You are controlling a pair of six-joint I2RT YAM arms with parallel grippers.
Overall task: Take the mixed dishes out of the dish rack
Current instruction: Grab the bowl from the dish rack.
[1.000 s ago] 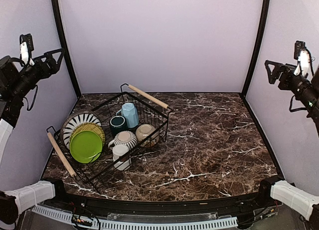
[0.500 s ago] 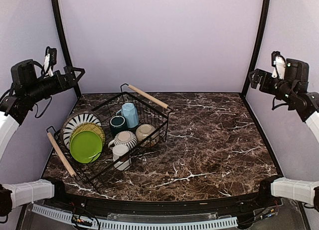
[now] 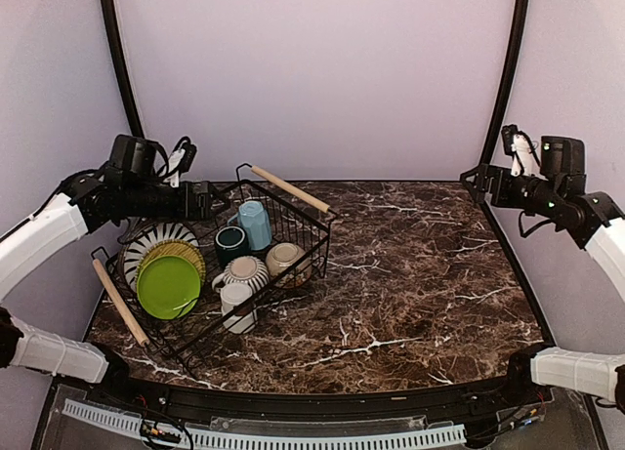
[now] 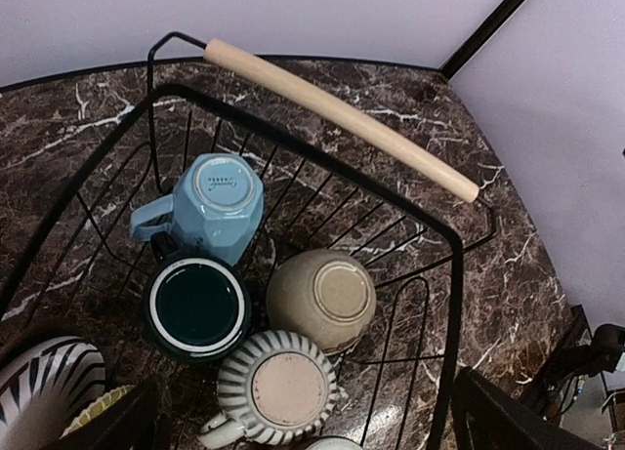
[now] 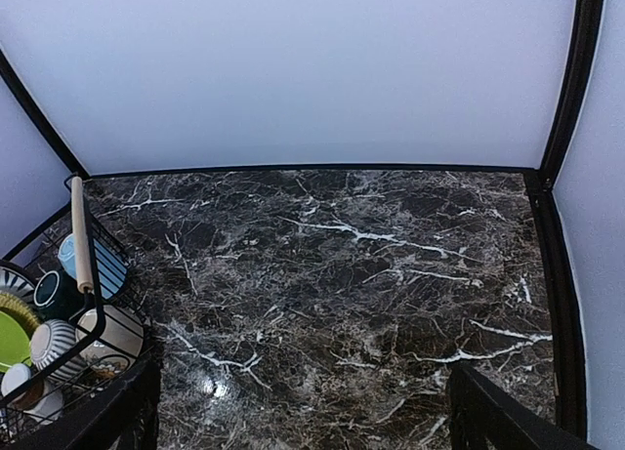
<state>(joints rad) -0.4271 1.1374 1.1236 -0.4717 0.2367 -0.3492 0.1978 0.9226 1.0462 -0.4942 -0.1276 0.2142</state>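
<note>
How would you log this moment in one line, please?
left pincer: open, over dish rack | right pincer: open, holding nothing | dishes: all in rack

My work table point(image 3: 420, 274), dark brown marble veined in white, sits inside pale lavender walls point(image 3: 312, 69). Black corner posts point(image 3: 501, 89) rise at the back; a white ribbed strip point(image 3: 293, 438) lines the near edge.

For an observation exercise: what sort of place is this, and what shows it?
Likely a robot test booth, not a kitchen: plain lilac walls enclose a marble-patterned table, with a left arm, right arm and dish rack.
</note>
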